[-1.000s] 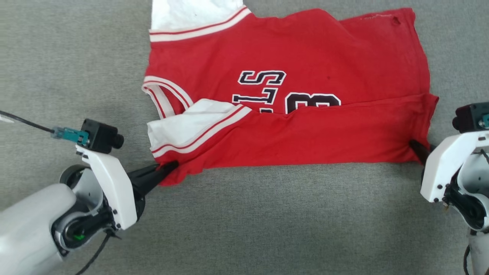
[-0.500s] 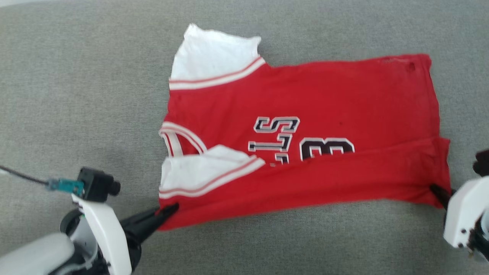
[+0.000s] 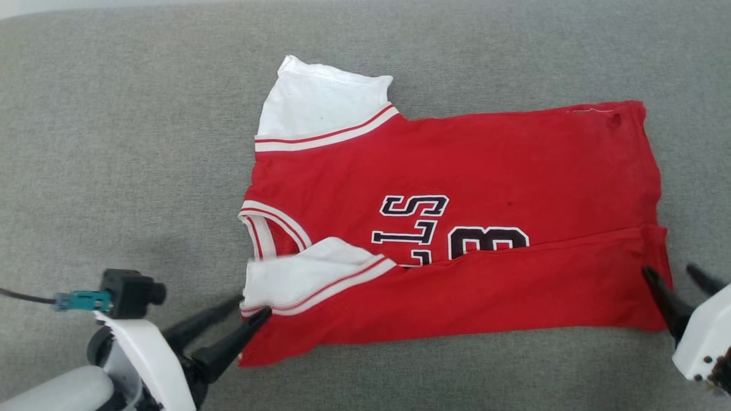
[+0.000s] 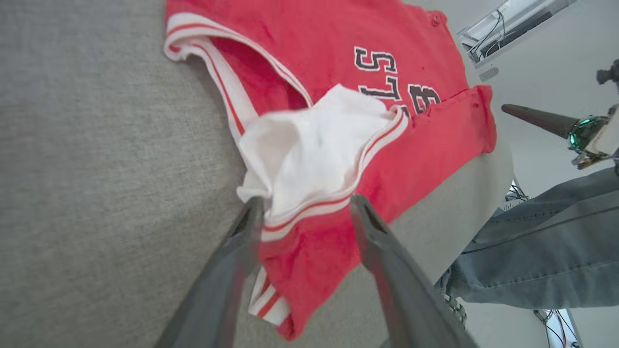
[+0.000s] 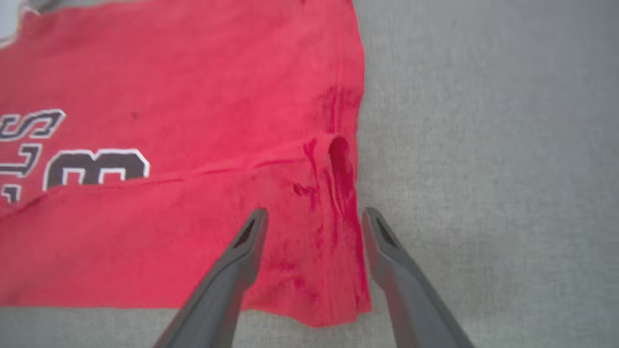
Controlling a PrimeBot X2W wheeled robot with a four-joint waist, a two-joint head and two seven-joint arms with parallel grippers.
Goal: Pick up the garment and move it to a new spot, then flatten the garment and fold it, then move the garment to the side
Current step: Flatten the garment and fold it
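1. Two open, empty pairs of jaws: left gripper (image 3: 254, 304) at the near sleeve (image 3: 297, 278) of the garment (image 3: 457, 171), right gripper (image 3: 667, 268) at its hem.
2. It lies flat on the gray surface (image 3: 114, 142), near edge folded over (one fold made).
3. Its far sleeve (image 3: 320, 103) is unfolded — more folding and the move aside remain.

The left pincer (image 3: 254, 304) has two long black fingers (image 3: 228, 345), thick at the root and tapering to blunt points. Behind them sits a glossy white shell (image 3: 151, 359), angular like a folded plate, above a rounded pale-grey forearm (image 3: 63, 391). On the shell sits a small black box camera (image 3: 128, 292) with a stubby lens, a teal plug (image 3: 83, 300) in its back and a thin black cable (image 3: 23, 296) trailing left. The right pincer (image 3: 667, 268) has the same dark tapered fingers. Close up, each shows a narrow hollow slot (image 5: 244, 235) near the tip. Its white casing (image 3: 705, 337) carries small dark screws (image 3: 694, 361).
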